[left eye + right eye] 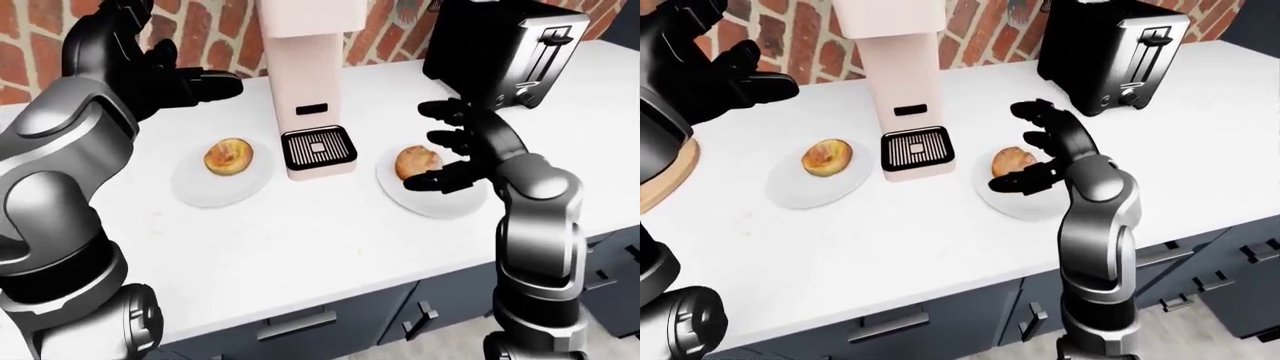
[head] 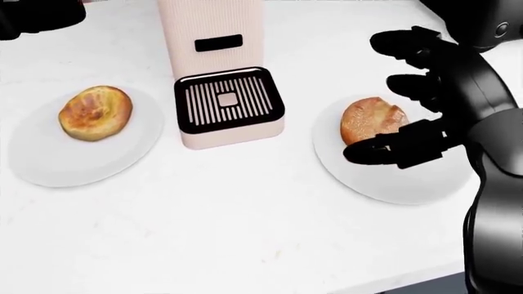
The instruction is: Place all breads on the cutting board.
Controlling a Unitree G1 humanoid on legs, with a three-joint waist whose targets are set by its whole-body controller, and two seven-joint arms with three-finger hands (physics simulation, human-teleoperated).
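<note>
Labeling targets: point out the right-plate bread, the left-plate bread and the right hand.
right-plate bread [image 2: 370,120], head view, top crust.
left-plate bread [image 2: 95,112], head view, middle of the crust.
right hand [image 2: 425,98], head view, palm beside the bread, fingers open.

Counter [image 2: 245,220] smooth white, matt – breads [image 2: 95,113] rough crust; toaster [image 1: 497,46] glossy blk; brick wall [image 1: 200,30].
</note>
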